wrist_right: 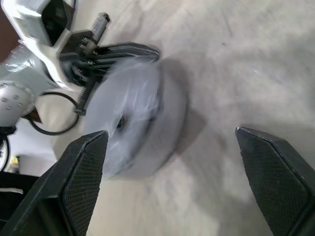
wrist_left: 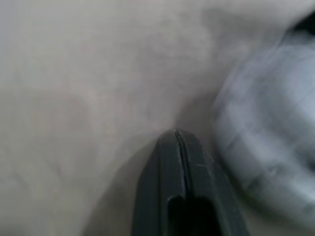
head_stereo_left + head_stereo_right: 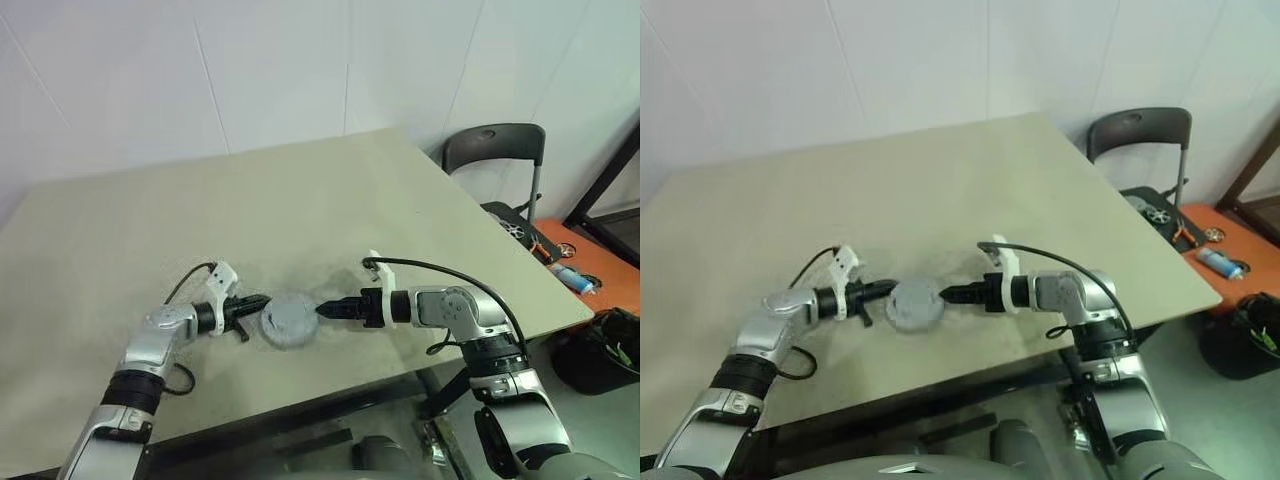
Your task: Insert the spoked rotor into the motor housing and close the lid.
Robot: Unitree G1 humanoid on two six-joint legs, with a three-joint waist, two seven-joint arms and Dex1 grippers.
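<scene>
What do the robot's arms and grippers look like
Both arms are silver-grey metal with black joint bands. Each ends in a black gripper, left gripper and right gripper, behind a white bracket, with a black cable looping to the forearm. The right's fingers have textured pads.

Even, soft indoor light; wrist views blurred

The round grey-silver metal lid [image 1: 130, 120] smears with motion blur; its soft shadow falls toward 3 o'clock on the beige tabletop [image 1: 256, 64].

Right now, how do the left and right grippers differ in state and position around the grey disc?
The left gripper is shut, fingers pressed together; the right gripper is open wide. The left gripper sits at the lid's left edge, the right gripper at its right edge. Both point inward at the lid, and neither holds anything.
</scene>
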